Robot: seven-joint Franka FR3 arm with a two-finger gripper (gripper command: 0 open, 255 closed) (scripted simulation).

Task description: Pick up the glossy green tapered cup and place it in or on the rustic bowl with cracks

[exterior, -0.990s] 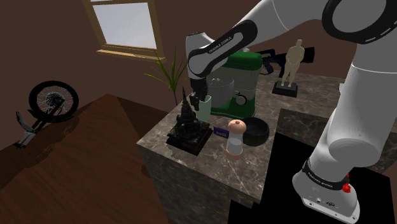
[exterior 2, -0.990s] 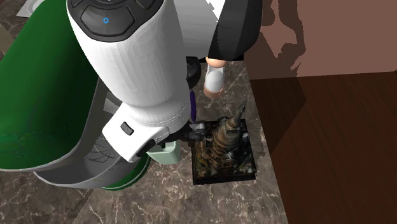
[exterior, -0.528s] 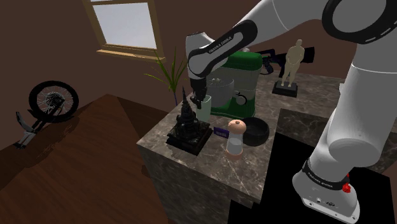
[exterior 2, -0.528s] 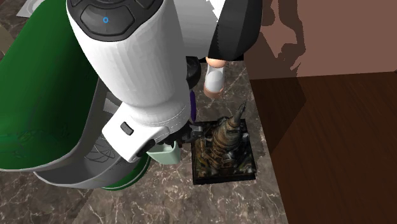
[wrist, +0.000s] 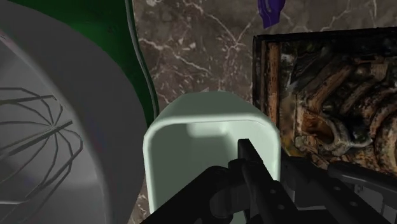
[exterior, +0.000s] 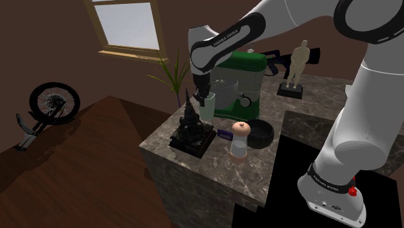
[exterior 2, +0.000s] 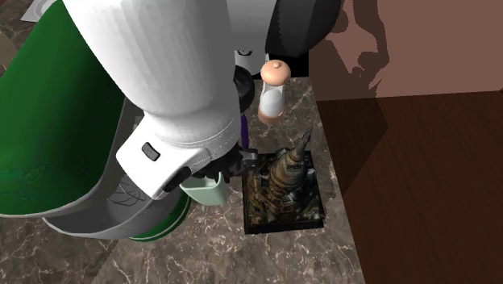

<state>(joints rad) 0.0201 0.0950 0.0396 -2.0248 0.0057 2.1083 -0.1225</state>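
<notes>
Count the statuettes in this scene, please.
2. A dark tower statuette stands by the counter's edge, beside the pale green cup. A tan human figurine stands farther back, past the green stand mixer. The arm may hide others.

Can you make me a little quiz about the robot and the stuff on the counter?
1. Pick one. What is the gripper holding?
A) a banana
B) the pale green cup
C) a book

2. True or false: the cup is already sitting inside the dark bowl.

3. Fill in the gap: the stand mixer with the whisk has a body coloured ____.

Key
1. B. The black fingers clasp the cup's wall, one inside and one outside.
2. False. The cup is up in the gripper, next to the mixer and away from the bowl.
3. Green.
</notes>
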